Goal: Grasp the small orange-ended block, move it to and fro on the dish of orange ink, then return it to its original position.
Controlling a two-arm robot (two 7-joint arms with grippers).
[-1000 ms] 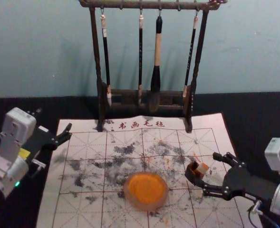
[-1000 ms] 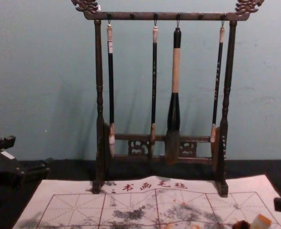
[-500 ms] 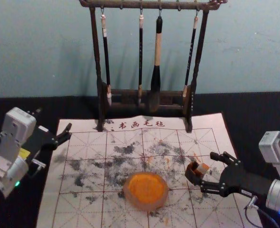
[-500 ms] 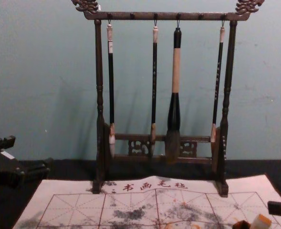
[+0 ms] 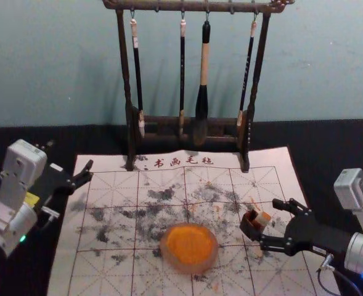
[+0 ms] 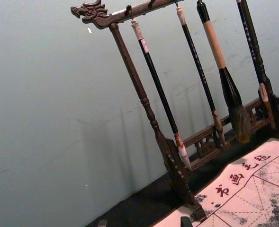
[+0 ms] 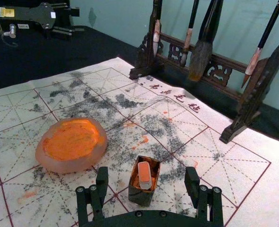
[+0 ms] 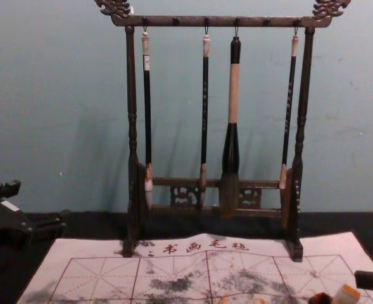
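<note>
Block (image 7: pixel 144 174): pale, orange-ended, tilted in square box (image 7: pixel 140 196). Right tool (image 5: pixel 270 223): box's three o'clock, jaws apart. Left tool (image 5: pixel 70 155): ten o'clock from round dish (image 5: pixel 190 245), apart.

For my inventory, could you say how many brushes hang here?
4, left to right: a slim brush by the left post, a second slim brush, the thick brush, and a third slim brush by the right post.

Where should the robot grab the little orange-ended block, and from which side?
Probably the top part of the block, because the rest is down in its box. Come from the robot's right, where it leans and the right gripper is open, fingers on opposite sides.
</note>
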